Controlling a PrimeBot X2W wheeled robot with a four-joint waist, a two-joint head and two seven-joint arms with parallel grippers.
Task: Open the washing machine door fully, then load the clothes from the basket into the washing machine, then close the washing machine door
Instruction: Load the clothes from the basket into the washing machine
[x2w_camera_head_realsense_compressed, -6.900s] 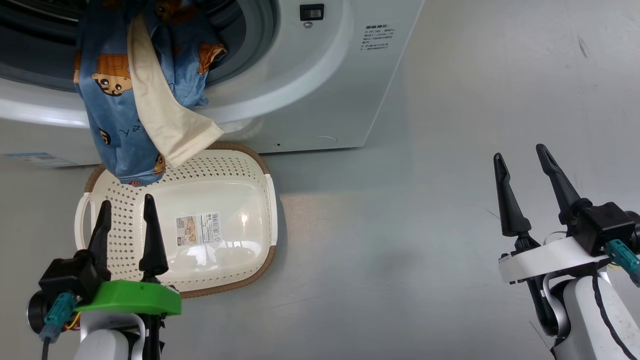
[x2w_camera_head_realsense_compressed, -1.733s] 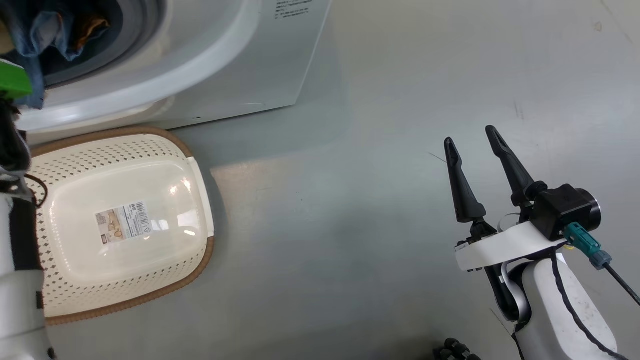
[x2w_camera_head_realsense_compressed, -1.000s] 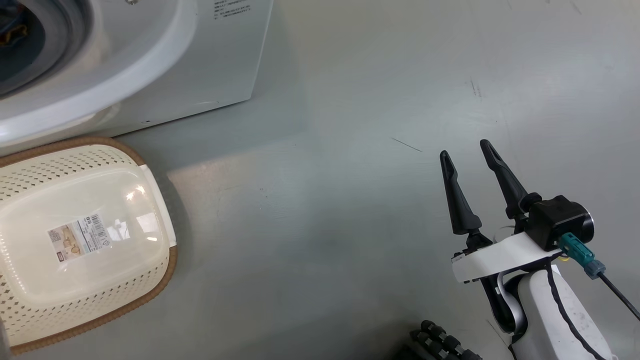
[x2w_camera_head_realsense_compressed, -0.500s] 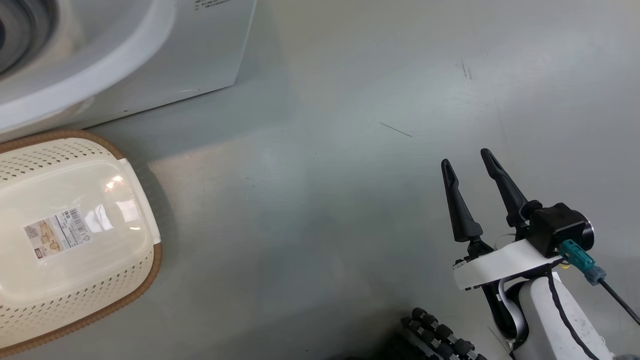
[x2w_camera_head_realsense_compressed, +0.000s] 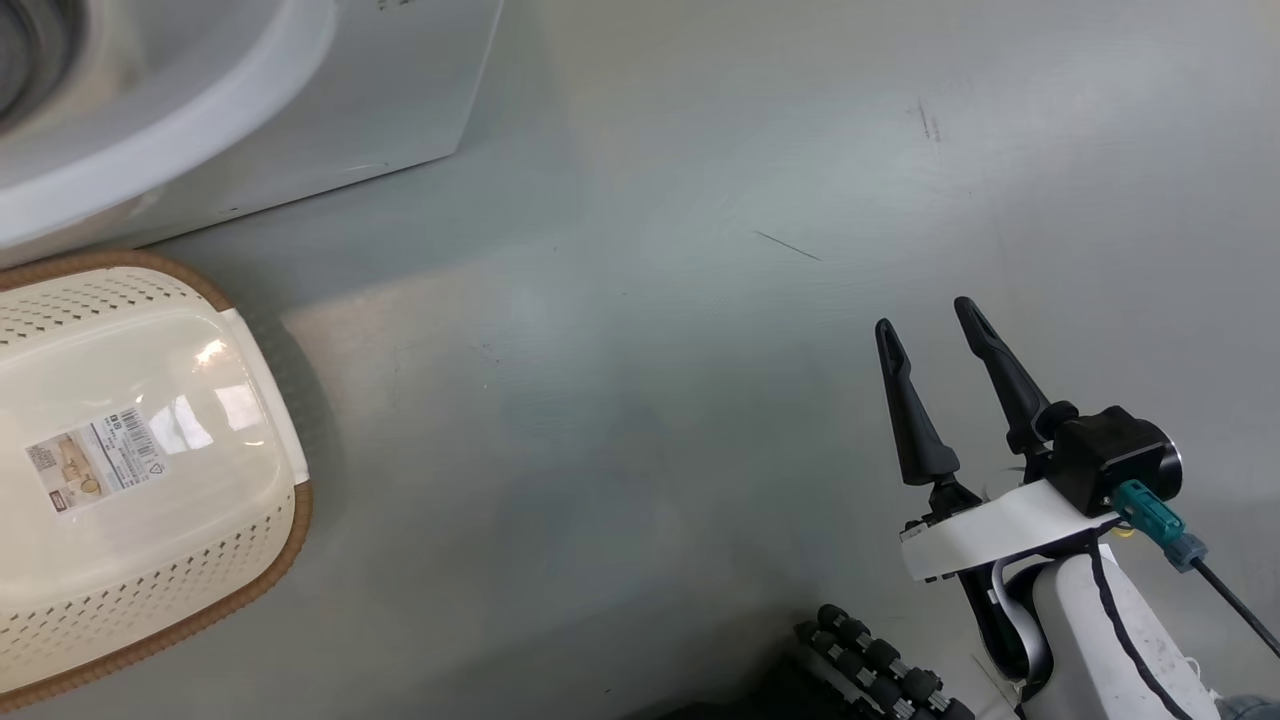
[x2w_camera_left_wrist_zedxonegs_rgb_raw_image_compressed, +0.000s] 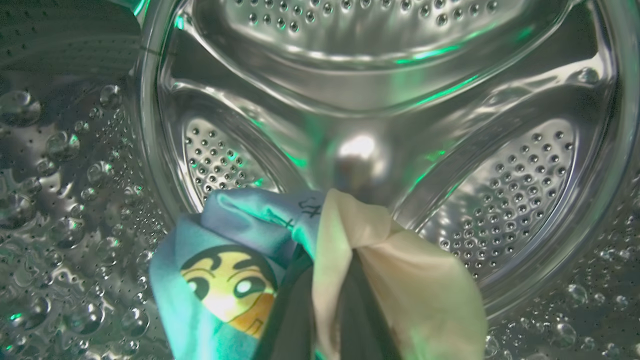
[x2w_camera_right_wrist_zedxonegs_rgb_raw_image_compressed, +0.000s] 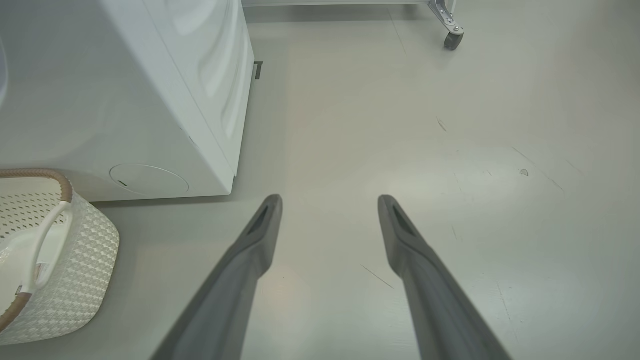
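Observation:
In the left wrist view the clothes (x2w_camera_left_wrist_zedxonegs_rgb_raw_image_compressed: 225, 280), light blue with a cartoon face and a cream sleeve, hang inside the shiny dimpled drum (x2w_camera_left_wrist_zedxonegs_rgb_raw_image_compressed: 360, 60). My left gripper (x2w_camera_left_wrist_zedxonegs_rgb_raw_image_compressed: 327, 285) is shut on them, its dark fingers mostly wrapped in the fabric. The white washing machine (x2w_camera_head_realsense_compressed: 200, 110) fills the head view's upper left, and its side (x2w_camera_right_wrist_zedxonegs_rgb_raw_image_compressed: 125, 100) stands left in the right wrist view. The cream basket (x2w_camera_head_realsense_compressed: 150, 600) lies on the floor before it, label showing, nothing in it. My right gripper (x2w_camera_head_realsense_compressed: 925, 315) stands open over bare floor, nothing between its fingers (x2w_camera_right_wrist_zedxonegs_rgb_raw_image_compressed: 330, 200). The door is out of view.
The grey floor (x2w_camera_head_realsense_compressed: 640, 400) stretches between the basket (x2w_camera_right_wrist_zedxonegs_rgb_raw_image_compressed: 80, 260) and my right arm. A black ribbed part (x2w_camera_head_realsense_compressed: 870, 660) pokes in at the head view's bottom edge. A caster wheel (x2w_camera_right_wrist_zedxonegs_rgb_raw_image_compressed: 452, 37) stands far off past the machine.
The head camera has swung right, so machine and basket sit further left in the picture. The clothes that hung over the drum's lip are now inside the drum. The right gripper stays open.

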